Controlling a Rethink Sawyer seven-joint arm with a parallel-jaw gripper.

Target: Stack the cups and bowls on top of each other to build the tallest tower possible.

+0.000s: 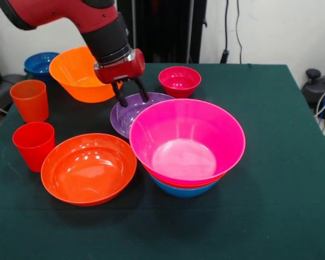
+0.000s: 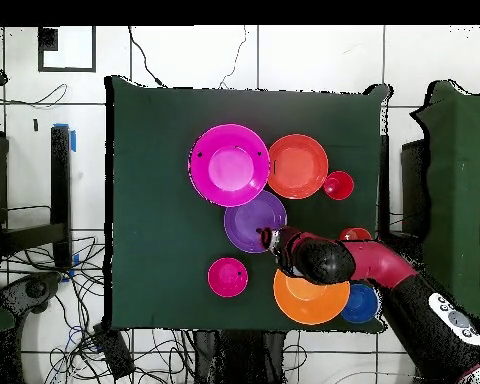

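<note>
White wall (image 1: 271,27), tiled floor (image 2: 314,60) w/ cables (image 2: 84,310), green table (image 1: 271,216).

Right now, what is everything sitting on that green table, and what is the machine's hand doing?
Tower: one pile near the table's middle; large pink bowl on top, a red-orange rim under it, medium blue bowl at the base.
Purple bowl: one, touching the tower's far side.
Wide red-orange bowl: one, beside the tower.
Yellow-orange bowl: one, tilted, behind the arm.
Small magenta bowl: one, standing alone.
Small blue bowl: one, at the table's corner, partly hidden.
Cups: two, near the wide bowl; smooth red cup, ribbed orange cup.
Table: one, dark green cloth.
Hand: one, black fingers open at the purple bowl's rim.
</note>
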